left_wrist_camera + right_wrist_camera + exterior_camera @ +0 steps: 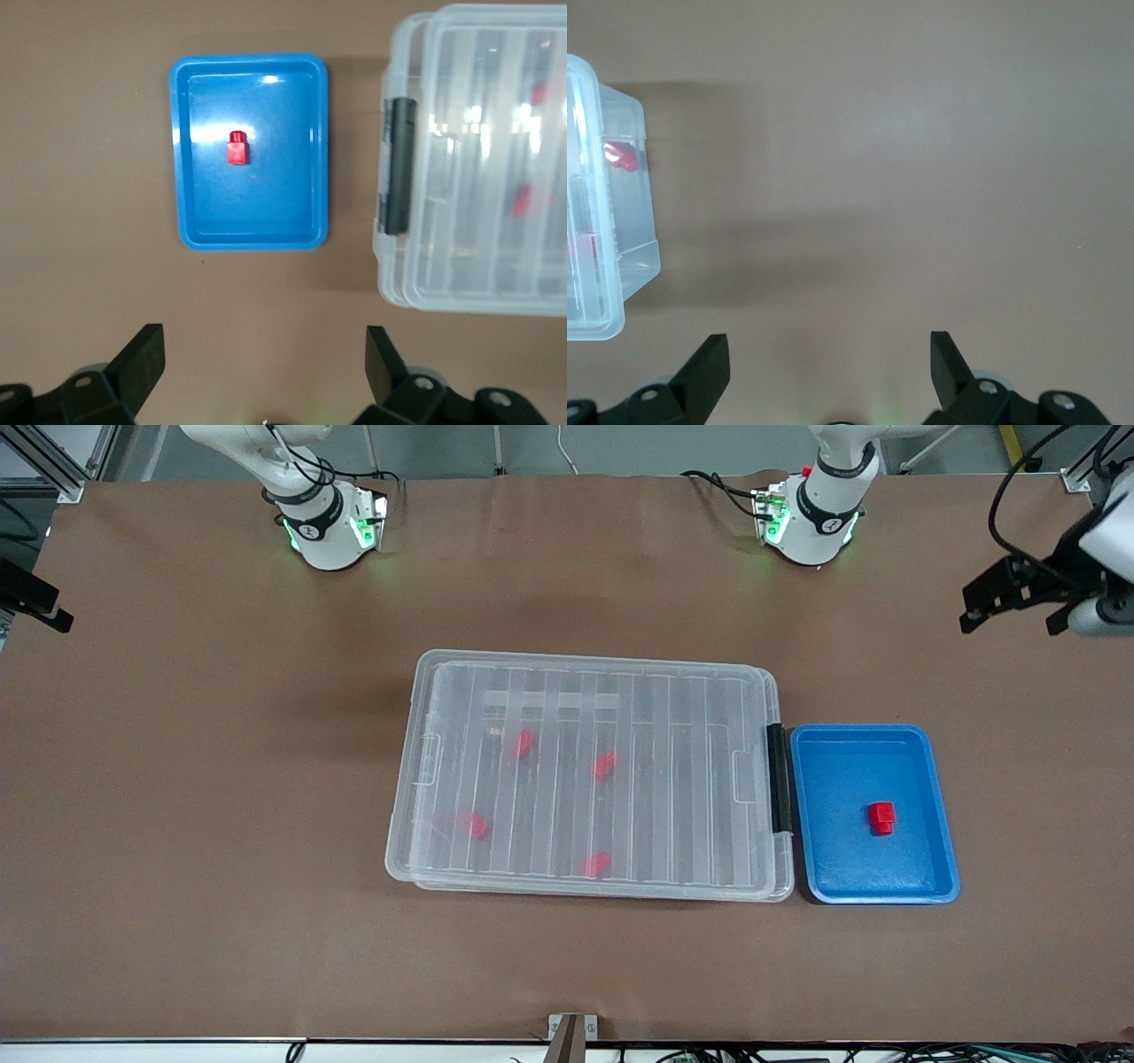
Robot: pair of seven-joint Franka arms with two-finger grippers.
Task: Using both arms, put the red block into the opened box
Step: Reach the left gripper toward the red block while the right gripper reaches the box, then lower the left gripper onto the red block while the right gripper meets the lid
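In the front view, you are looking at the large clear plastic storage box (585,779) sitting mid-frame on the brown table (221,824), its ribbed lid closed and its black clip (778,778) at the short end toward the left arm's end of the table. Four small red pieces (523,744) are showing through the lid. Just beside the clip, the shallow blue plastic tray (921,877) is holding the small bright red plastic block (881,817). The left gripper (1014,602) is hanging at the right edge of the frame, over bare table, fingers spread wide. The right gripper is partly showing at the left edge of this frame.

In the left wrist view, you are seeing the left gripper (261,367) wide and empty at the bottom, the red block (237,149) in the tray (252,239) at upper left, the box (478,159) at right.

In the right wrist view, the right gripper (828,367) is waiting wide and empty over bare table, the box's corner (607,221) showing at the left edge.
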